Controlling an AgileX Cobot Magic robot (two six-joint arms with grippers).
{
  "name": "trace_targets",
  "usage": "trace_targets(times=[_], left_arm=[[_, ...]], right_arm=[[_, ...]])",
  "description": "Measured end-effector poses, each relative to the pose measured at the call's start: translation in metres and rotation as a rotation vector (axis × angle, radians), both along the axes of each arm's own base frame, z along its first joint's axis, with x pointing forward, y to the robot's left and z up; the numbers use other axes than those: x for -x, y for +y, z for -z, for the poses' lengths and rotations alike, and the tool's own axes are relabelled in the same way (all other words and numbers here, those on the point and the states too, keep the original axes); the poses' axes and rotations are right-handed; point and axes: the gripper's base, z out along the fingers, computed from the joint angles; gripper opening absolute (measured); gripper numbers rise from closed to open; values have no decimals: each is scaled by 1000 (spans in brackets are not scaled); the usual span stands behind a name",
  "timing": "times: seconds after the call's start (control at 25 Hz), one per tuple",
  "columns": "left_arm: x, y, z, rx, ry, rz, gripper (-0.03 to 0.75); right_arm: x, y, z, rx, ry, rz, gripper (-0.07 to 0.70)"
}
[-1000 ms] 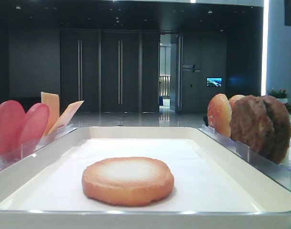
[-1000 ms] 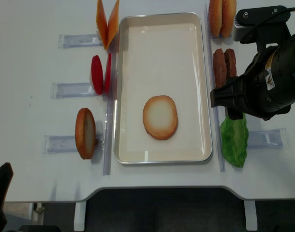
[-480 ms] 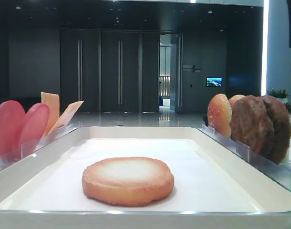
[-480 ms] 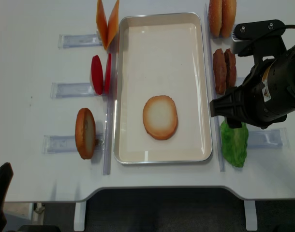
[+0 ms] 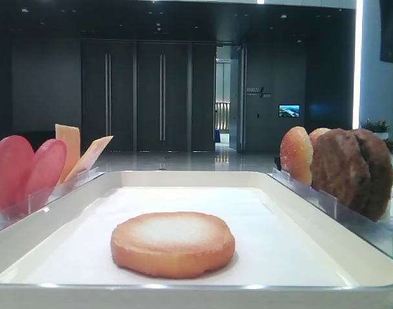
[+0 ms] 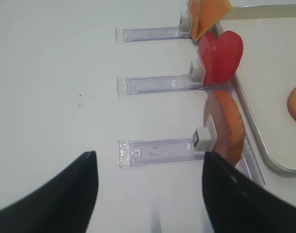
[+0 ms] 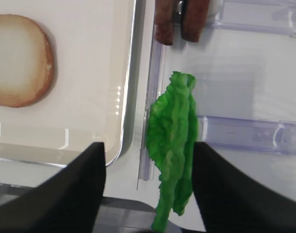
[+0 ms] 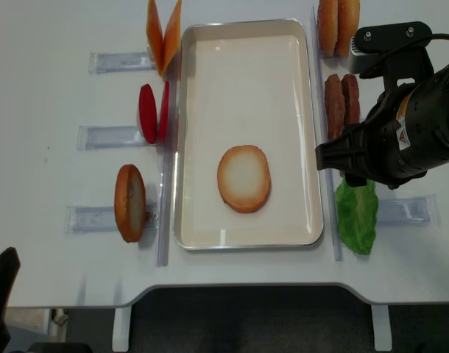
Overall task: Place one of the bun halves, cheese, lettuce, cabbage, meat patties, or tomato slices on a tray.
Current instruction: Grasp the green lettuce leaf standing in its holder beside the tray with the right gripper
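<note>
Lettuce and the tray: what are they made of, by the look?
Lettuce: likely plastic replica, with uniform saturated green and a stiff ruffled edge standing upright in its holder. Tray: white with glossy rim highlights, probably plastic or enamelled metal, lined with what looks like matte white paper.

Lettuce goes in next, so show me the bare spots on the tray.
The tray is bare from its far rim down to the bun half, plus narrow strips either side of that bun. The lettuce side is crowded by the right arm.
</note>
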Motion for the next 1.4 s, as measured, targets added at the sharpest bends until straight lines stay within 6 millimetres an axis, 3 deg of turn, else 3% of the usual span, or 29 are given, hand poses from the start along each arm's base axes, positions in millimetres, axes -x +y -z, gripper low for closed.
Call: trace_targets(times=[0.56, 1.04, 1.24, 1.4], left_arm=[[0, 0, 0, 0, 0, 2, 517], [0, 0, 0, 0, 0, 2, 517], [0, 0, 0, 0, 0, 3, 517], [0, 0, 0, -2, 0, 4, 517]], right_arm=[[4, -5, 16, 34, 25, -2, 372], [3, -4, 16, 23, 15, -1, 220], [-1, 1, 27, 53, 55, 1, 149], [-2, 2, 27, 47, 51, 1, 55]])
